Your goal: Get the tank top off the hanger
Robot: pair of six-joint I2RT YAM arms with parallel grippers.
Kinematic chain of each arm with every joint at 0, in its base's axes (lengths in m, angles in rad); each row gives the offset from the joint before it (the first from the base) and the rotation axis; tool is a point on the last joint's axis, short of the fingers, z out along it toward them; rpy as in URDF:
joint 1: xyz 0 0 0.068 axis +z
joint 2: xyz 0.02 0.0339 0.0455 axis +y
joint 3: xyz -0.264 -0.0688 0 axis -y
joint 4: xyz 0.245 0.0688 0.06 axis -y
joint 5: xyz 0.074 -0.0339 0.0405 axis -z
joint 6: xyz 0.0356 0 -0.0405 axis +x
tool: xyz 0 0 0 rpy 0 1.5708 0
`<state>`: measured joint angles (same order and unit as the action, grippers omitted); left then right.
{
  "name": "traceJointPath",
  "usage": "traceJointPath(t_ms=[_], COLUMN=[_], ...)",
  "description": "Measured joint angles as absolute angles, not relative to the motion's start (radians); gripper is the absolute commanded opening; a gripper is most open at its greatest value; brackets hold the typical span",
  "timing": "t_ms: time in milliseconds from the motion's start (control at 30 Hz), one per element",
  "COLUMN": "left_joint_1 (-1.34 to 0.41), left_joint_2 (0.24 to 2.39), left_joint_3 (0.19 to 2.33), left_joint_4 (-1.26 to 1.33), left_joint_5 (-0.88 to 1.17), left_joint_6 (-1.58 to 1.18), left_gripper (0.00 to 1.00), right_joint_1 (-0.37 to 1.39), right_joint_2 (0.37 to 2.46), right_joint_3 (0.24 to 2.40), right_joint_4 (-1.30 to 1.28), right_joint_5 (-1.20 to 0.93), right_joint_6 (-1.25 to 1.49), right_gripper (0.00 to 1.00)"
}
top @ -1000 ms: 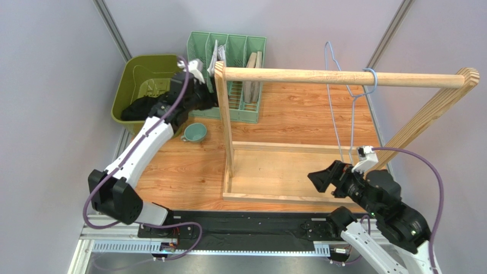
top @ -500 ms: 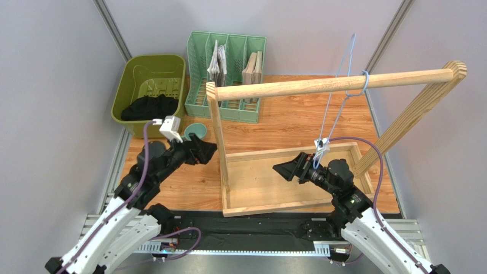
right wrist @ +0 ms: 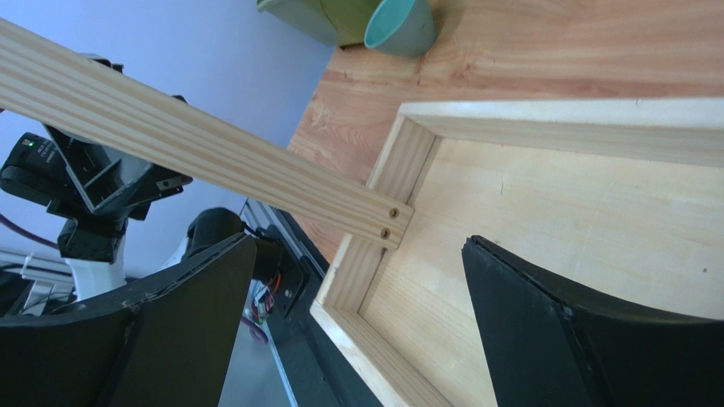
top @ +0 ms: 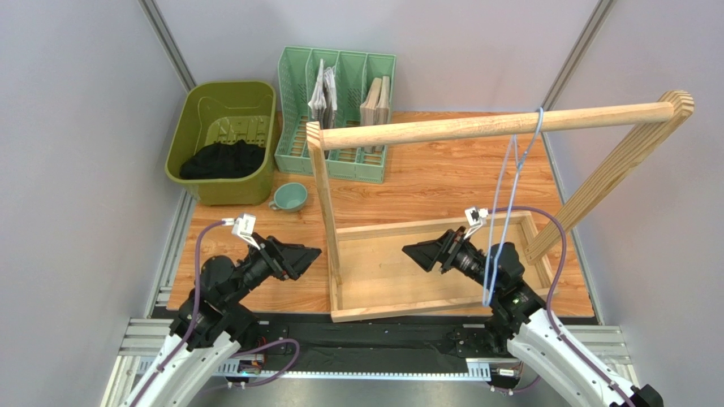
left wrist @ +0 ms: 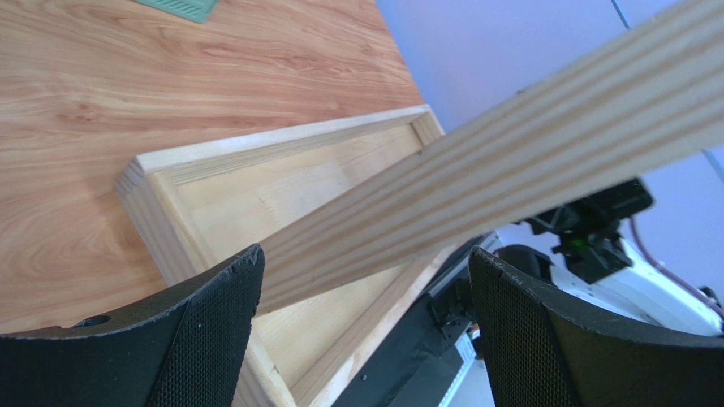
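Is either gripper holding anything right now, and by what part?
Nothing is held. The left gripper and right gripper are both open and empty.

The tank top (top: 223,159) lay bundled in the olive bin (top: 202,103), well apart from the hanger (top: 515,153), which hung from the wooden rail (top: 442,129).
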<state>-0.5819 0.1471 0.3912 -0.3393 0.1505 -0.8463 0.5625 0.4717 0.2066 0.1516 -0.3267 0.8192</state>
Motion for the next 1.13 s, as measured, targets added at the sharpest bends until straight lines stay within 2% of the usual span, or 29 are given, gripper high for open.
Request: traceJointPath(t_ms=[133,233,400,633,900,1133], left_joint_1=[-0.582,-0.582,-0.582,-0.582,-0.582,-0.582], left_joint_2=[0.014,0.006,0.006,0.006,0.006,0.006], left_joint_3=[0.284,0.229,0.076,0.038,0.038,0.038], left_joint_4=[-0.26,-0.216,-0.059,0.049,0.014,-0.058], left_joint_5=[0.197,0.224,0.284,0.311,0.314,0.313], left_joint_6=[-0.874,-0.884,-0.953,-1.006,-0.996,-0.961], left_gripper=[0.94,0.94,0.94,0.94,0.95,0.96], right_joint_1=[0.562,0.562,0.562,0.562,0.562,0.562], right_joint_2=[0.468,0.443,0.253,0.014,0.007,0.007], right_joint_3=[0.093,0.043,0.035,0.036,0.035,0.035], right_joint_4=[0.262,0.295,0.307,0.102,-0.136,-0.154], right_joint_5=[-0.375,-0.389,-0.386,-0.321,-0.257,-0.239], right_joint_6=[0.853,0.877,0.893,0.875,0.84,0.82], right_gripper=[1.0,1.0,1.0,1.0,1.0,1.0])
